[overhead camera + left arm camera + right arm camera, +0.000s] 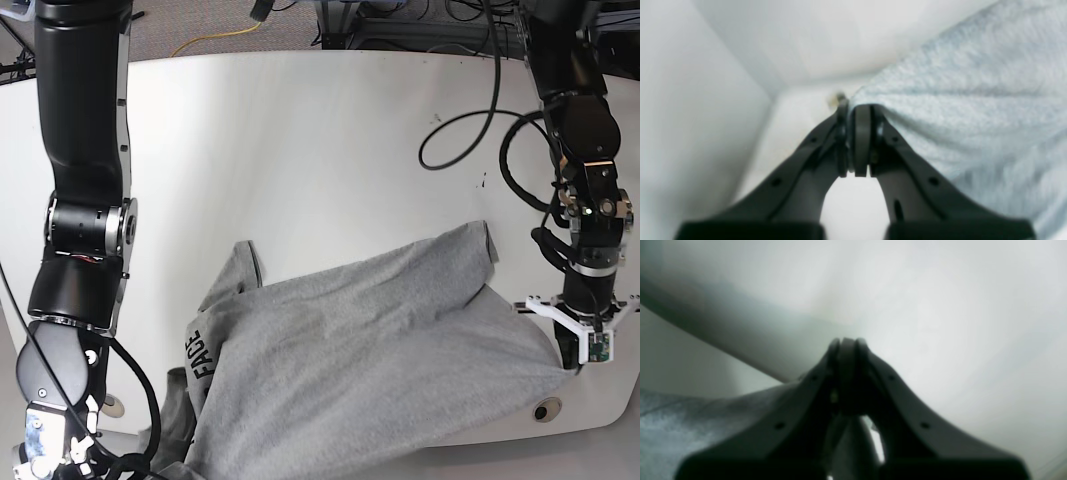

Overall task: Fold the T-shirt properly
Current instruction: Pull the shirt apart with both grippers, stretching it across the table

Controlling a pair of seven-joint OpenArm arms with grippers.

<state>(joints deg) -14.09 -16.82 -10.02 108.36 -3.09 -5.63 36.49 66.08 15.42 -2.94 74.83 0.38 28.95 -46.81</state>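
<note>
**Both grippers pinching the T-shirt**

My left gripper (857,110) is pressed together on the T-shirt (380,340) hem; my right gripper (846,341) clamps cloth too. The shirt drapes across the white table's (320,130) near edge

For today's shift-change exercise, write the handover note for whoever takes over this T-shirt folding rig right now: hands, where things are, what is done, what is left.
Left hand: shut on an edge of the T-shirt, near the table's side rim.
Right hand: shut; grey cloth lies just beside it, but a grip cannot be confirmed.
T-shirt: spread loosely and rumpled across the near part of the table, lettering showing at one side, part hanging over the near edge.
Done: an edge gripped.
Left: no neat fold yet; flatten, then fold.
</note>
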